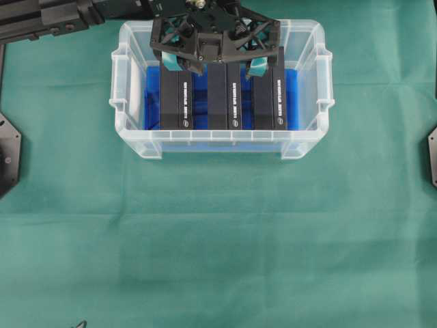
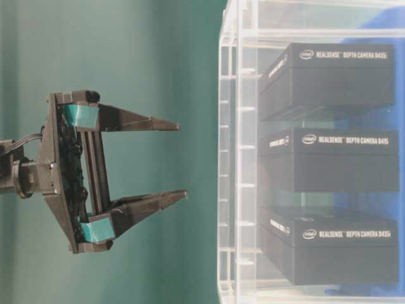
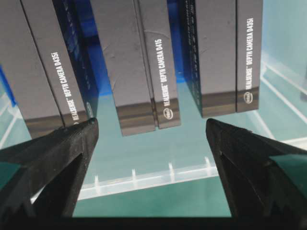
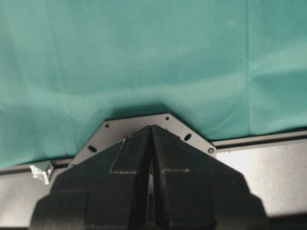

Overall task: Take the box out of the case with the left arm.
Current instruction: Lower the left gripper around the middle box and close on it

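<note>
Hovering over the case (image 1: pixel 311 130) with 3 boxes (image 1: pixel 225 96), the left gripper (image 1: pixel 213 66) gapes wide.

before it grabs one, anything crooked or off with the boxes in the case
Nothing stands out. Three black boxes stand side by side in the case, parallel and intact on the blue sheet. The open left gripper hovers over them, holding nothing.

Left hand (image 1: pixel 213 66) spread wide above case (image 1: pixel 136 140).
</note>
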Controlling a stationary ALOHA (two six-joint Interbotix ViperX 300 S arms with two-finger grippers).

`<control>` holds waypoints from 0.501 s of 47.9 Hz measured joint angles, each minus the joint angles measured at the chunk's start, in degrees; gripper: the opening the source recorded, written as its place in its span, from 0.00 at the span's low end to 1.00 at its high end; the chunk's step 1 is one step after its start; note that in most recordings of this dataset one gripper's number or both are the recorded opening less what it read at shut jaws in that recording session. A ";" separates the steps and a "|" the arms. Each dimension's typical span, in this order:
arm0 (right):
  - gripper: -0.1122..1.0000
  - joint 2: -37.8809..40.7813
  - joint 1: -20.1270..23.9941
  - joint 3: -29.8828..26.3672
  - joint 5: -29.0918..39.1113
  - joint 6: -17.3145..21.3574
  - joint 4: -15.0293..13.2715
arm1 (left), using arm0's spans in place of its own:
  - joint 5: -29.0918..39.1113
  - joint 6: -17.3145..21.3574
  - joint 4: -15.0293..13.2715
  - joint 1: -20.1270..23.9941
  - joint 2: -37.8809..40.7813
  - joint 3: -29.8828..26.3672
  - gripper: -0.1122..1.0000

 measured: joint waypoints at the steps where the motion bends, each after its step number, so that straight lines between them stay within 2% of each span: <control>1: 0.10 0.00 0.00 0.00 0.00 0.00 0.00 | 0.00 0.00 0.00 0.09 0.00 0.00 0.98; 24: 0.10 0.00 0.00 0.00 0.00 0.00 0.00 | -0.18 0.00 0.09 0.09 0.35 0.00 0.98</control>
